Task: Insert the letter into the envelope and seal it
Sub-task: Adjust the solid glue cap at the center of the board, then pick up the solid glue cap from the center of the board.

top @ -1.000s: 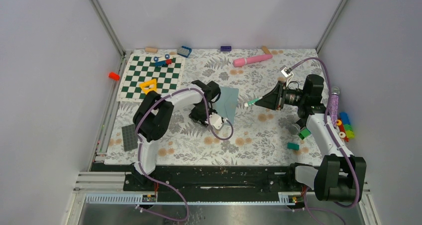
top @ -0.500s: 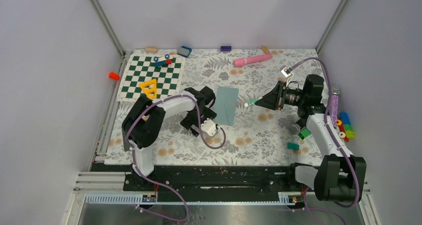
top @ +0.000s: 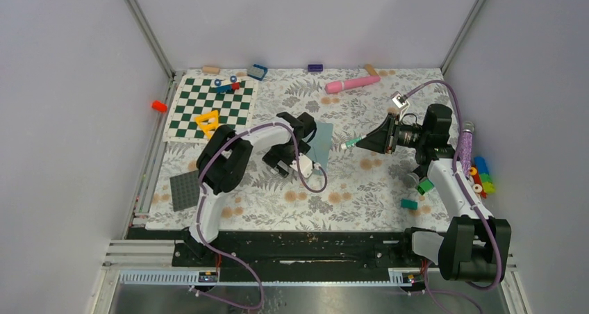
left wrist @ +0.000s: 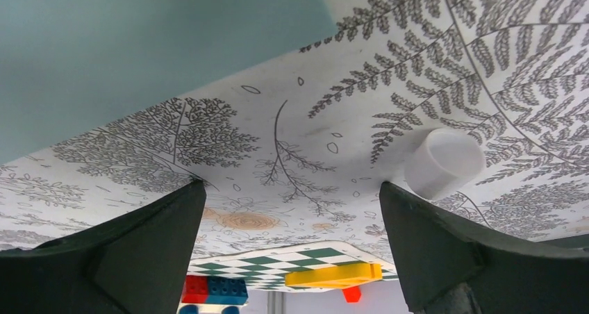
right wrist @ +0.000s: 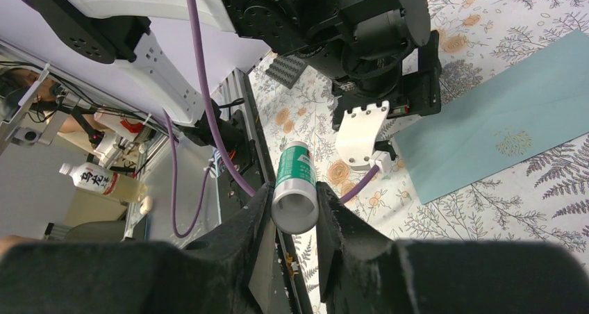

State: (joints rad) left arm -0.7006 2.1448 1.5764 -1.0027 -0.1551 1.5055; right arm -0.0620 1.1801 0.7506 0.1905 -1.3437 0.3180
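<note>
The flat grey-teal paper envelope [top: 321, 144] lies on the fern-printed tablecloth [top: 361, 189], right of the green-and-white chequered board [top: 208, 105]. It looks light and limp to me, best pinched at an edge. My left gripper [left wrist: 290, 196] is spread wide on the envelope's board side. My right gripper [right wrist: 293, 196] pinches a green-and-white glue stick [right wrist: 292, 168]. There is bare cloth beyond.

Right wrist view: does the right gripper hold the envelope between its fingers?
No, the right gripper is shut on a green-and-white tube, while the envelope lies flat on the floral mat.
</note>
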